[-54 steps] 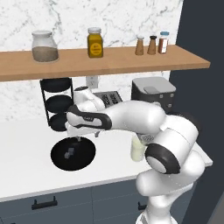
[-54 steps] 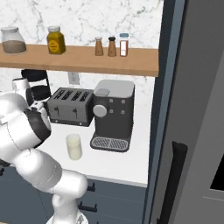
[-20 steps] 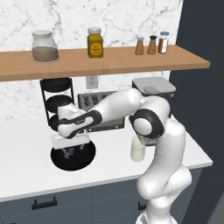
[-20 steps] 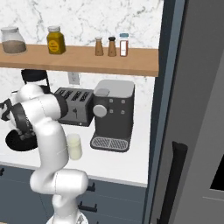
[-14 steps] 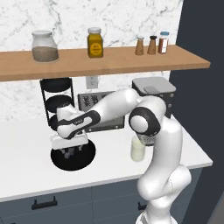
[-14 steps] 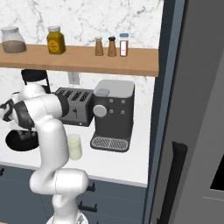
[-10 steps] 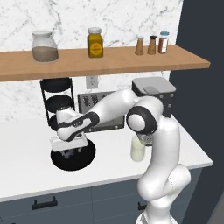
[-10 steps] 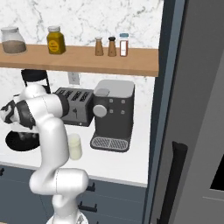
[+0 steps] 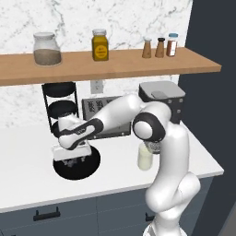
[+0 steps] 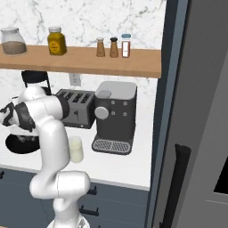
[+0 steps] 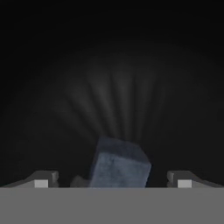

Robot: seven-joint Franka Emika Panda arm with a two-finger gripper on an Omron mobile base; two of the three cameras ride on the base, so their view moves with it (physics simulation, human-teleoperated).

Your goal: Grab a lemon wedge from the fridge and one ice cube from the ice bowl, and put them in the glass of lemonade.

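Observation:
My gripper (image 9: pixel 71 161) reaches down into the wide black ice bowl (image 9: pixel 90 167) on the white counter, jaws open. In the hand view a pale grey ice cube (image 11: pixel 119 165) sits on the dark bowl floor between the two fingertips (image 11: pixel 41 180), and no pad touches it. The glass of lemonade (image 9: pixel 144 158) stands to the right of the bowl, close to my arm; from the other side the glass (image 10: pixel 75 149) shows beside the bowl (image 10: pixel 15 145). The dark grey fridge (image 10: pixel 200 111) stands closed at the right. The lemon wedge is out of view.
A toaster (image 9: pixel 99 107) and a coffee machine (image 10: pixel 114 116) stand at the back of the counter, with a black three-tier rack (image 9: pixel 59 108) behind the bowl. A wooden shelf (image 9: pixel 115 64) with jars and shakers hangs above.
The hand has sunk lower into the ice bowl and drifted a little left. The jaws stay open.

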